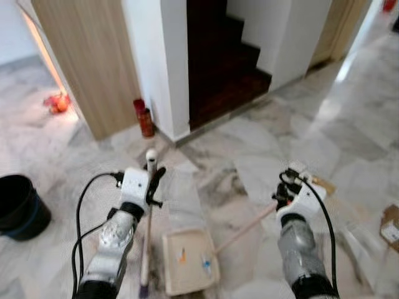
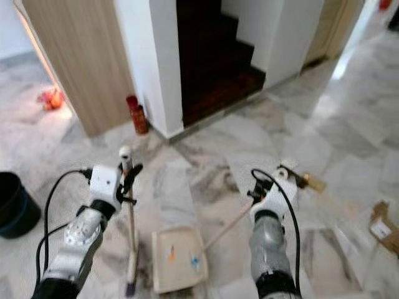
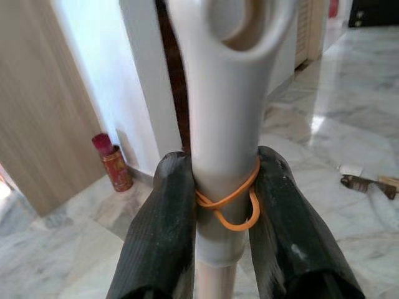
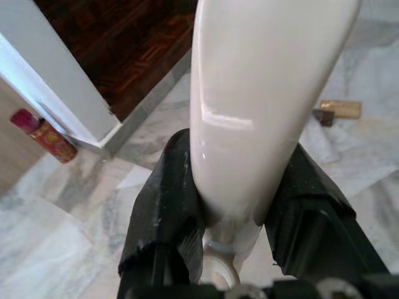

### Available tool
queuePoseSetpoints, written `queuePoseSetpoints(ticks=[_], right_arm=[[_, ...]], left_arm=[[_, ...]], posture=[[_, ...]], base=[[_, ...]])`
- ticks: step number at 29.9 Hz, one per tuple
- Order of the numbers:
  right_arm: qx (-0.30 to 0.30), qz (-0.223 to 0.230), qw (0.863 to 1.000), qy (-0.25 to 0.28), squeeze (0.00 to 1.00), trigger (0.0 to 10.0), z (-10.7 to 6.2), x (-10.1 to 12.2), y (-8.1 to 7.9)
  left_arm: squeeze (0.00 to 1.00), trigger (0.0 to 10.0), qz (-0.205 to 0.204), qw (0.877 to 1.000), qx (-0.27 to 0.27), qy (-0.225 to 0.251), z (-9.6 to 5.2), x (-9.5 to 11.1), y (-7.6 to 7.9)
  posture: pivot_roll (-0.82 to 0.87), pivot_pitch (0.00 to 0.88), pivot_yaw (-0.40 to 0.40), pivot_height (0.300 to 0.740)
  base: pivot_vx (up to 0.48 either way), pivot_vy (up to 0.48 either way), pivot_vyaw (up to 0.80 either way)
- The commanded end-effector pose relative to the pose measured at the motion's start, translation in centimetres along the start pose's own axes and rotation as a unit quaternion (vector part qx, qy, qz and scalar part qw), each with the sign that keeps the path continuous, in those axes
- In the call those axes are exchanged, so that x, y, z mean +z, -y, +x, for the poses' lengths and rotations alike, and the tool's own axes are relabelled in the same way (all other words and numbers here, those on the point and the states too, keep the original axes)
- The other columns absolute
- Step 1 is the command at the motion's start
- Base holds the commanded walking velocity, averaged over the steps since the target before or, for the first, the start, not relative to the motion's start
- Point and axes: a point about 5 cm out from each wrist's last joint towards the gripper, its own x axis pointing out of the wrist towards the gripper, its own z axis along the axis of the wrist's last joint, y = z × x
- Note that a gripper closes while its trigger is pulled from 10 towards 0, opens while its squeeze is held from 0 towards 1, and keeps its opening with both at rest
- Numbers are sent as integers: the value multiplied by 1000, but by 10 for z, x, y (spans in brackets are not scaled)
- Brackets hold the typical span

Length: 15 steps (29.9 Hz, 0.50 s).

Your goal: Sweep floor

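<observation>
A pale marble floor (image 1: 349, 143) spreads across the scene, with a white wall corner (image 1: 168, 68) and dark wooden stairs (image 1: 224, 62) at the far side, a wooden door panel (image 1: 93, 62) to their left and a black bucket (image 1: 20, 205) at the near left edge. Near the middle lies the cream dustpan (image 1: 187, 261), flat on the floor, its long handle (image 1: 246, 229) slanting up to the right gripper (image 1: 288, 187), whose jaws are clamped on the handle's pale top end. Just left of the pan the broom (image 1: 148, 215) stands nearly upright, bristle end on the floor, with the left gripper (image 1: 153, 180) clamped on its white grip, where an orange rubber band (image 3: 227, 202) is wound. Two small scraps (image 1: 194, 260), one orange and one blue, already sit in the pan, so some sweeping looks done. Left to gather, it seems, are a brown scrap (image 1: 323, 185) on the right, a cardboard piece (image 1: 391, 225) at the right edge and orange litter (image 1: 57, 103) at far left. A red can (image 1: 144, 118) stands by the corner.
</observation>
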Motion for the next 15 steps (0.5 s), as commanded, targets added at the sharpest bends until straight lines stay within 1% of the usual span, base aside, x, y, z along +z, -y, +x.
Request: queuePoseSetpoints(ticks=[1,2,6,15], right_arm=[[23,10,999,27,0,10000,4,13,-15],[23,10,999,27,0,10000,4,13,-15],[24,10,999,27,0,10000,4,13,-15],[23,11,999,24,0,10000,4,12,-15]], left_arm=[[0,10000,15,1000,7,17,2,8,-7],[0,10000,16,1000,6,17,2,8,-7],[0,10000,16,1000,6,16,2,8,-7],[0,10000,18,1000,7,14,2,8,-7]], posture=[[55,0,14,740],[55,0,14,740],[55,0,13,740],[56,0,11,740]], base=[[0,352,0],[0,352,0],[0,351,469],[0,350,0]])
